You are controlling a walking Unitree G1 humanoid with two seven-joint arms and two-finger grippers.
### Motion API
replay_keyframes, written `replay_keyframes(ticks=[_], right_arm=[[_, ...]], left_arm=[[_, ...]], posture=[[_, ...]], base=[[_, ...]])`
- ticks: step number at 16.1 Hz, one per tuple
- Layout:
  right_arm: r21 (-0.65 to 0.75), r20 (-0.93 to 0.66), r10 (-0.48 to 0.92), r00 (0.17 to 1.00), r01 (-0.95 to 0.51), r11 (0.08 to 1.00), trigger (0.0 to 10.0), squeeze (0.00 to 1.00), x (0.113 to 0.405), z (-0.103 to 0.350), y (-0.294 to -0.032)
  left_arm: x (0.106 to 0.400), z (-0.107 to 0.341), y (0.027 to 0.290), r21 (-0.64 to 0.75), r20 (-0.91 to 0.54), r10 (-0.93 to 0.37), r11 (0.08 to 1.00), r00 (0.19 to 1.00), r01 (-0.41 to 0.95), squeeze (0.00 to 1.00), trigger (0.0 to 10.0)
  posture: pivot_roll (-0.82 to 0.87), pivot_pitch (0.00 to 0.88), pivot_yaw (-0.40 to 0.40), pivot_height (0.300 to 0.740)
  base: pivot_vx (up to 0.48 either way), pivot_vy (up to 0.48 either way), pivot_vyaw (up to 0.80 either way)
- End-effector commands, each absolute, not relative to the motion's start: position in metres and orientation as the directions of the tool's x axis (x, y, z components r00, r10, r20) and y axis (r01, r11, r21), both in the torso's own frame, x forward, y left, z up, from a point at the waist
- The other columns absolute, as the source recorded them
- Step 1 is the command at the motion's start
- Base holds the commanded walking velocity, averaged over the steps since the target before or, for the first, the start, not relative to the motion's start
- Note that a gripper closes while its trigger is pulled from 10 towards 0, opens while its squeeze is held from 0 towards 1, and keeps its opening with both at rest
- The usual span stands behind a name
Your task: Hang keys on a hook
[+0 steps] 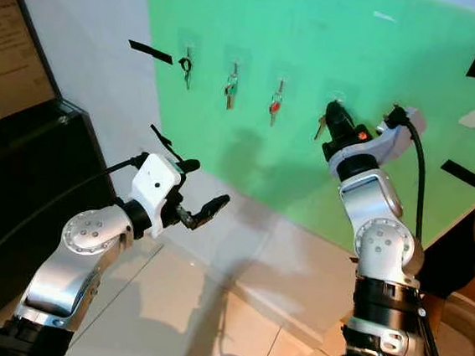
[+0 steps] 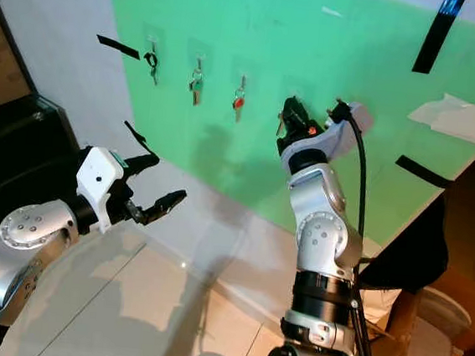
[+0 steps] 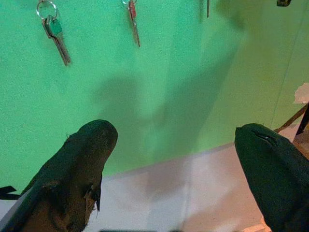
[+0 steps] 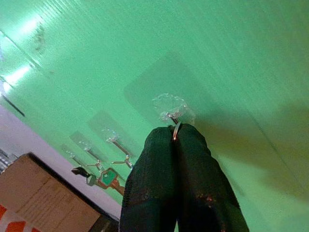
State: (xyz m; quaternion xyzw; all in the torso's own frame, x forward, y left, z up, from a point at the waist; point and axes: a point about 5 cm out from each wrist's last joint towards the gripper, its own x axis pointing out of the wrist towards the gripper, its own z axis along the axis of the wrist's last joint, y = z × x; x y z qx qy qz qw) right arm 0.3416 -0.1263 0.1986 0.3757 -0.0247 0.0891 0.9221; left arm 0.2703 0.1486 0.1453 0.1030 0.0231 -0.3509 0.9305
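Keys' ring (image 4: 176, 129) sits pinched between the right gripper's (image 4: 175, 135) closed jaws, at a clear hook (image 4: 170, 107).

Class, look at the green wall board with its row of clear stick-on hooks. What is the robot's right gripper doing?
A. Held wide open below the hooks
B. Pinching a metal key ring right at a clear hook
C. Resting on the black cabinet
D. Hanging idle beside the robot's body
B: the right gripper has its fingers closed on a metal key ring just under a clear hook on the green wall board.
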Motion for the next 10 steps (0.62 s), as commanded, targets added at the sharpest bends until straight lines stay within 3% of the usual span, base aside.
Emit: replay_keyframes(ticks=[1,6,8,10], right_arm=[[0.690,0.109,0.139,0.984,-0.175,0.702,10.0,0.00,0.345,0.200,-0.125],[0.710,0.084,0.036,0.996,-0.085,0.699,10.0,0.00,0.349,0.196,-0.138],[0.691,0.045,0.011,0.999,-0.039,0.722,10.0,0.00,0.350,0.189,-0.142],[0.599,-0.020,0.053,0.998,-0.031,0.800,10.0,0.00,0.347,0.175,-0.134]], left_arm=[[0.270,0.150,0.150,0.199,-0.108,-0.644,0.732,0.757,0.651,0.00,10.0],[0.270,0.150,0.149,0.200,-0.109,-0.648,0.729,0.754,0.655,0.00,10.0],[0.271,0.150,0.148,0.200,-0.109,-0.649,0.728,0.753,0.656,0.00,10.0],[0.271,0.150,0.148,0.199,-0.108,-0.650,0.727,0.752,0.657,0.00,10.0]], posture=[[0.08,0.000,-0.032,0.740],[0.07,0.000,-0.028,0.740],[0.07,0.000,-0.025,0.740],[0.07,0.000,-0.024,0.740]], base=[[0.000,0.000,0.00],[0.000,0.000,0.00],[0.000,0.000,0.00],[0.000,0.000,0.00]])
